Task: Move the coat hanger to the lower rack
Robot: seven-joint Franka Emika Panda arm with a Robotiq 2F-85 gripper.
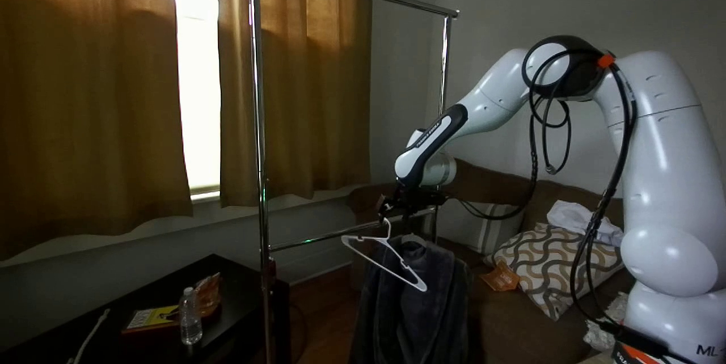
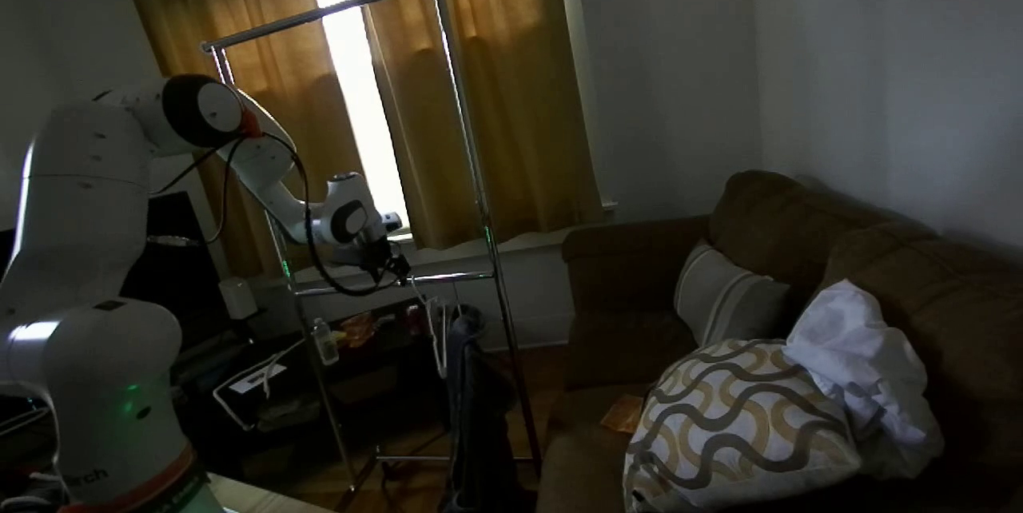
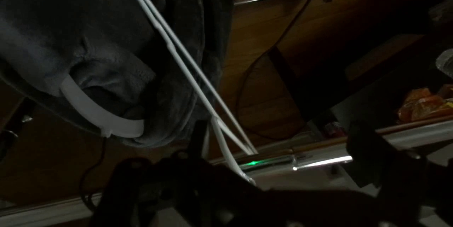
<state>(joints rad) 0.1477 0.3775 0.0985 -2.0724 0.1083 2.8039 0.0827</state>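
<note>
The white coat hanger (image 1: 387,239) hangs below the lower rack (image 1: 317,237), its triangle tilted in an exterior view. In the wrist view, the neck of the coat hanger (image 3: 214,115) leads into a hook that crosses the lower rack (image 3: 276,161); the hook's end is hidden behind the dark gripper body. My gripper (image 3: 279,142) is open at the bar, one finger on each side of the picture. The hook lies between these fingers, close to the left one, and is not clamped. In both exterior views the gripper looks small and dark beside the bar.
A dark jacket (image 1: 414,296) hangs right beside the coat hanger, on its own hanger (image 3: 102,117). The stand's upright (image 1: 259,126) and top bar (image 2: 328,9) frame the arm. A sofa (image 2: 639,257) and a dark table with a bottle (image 1: 190,316) are nearby.
</note>
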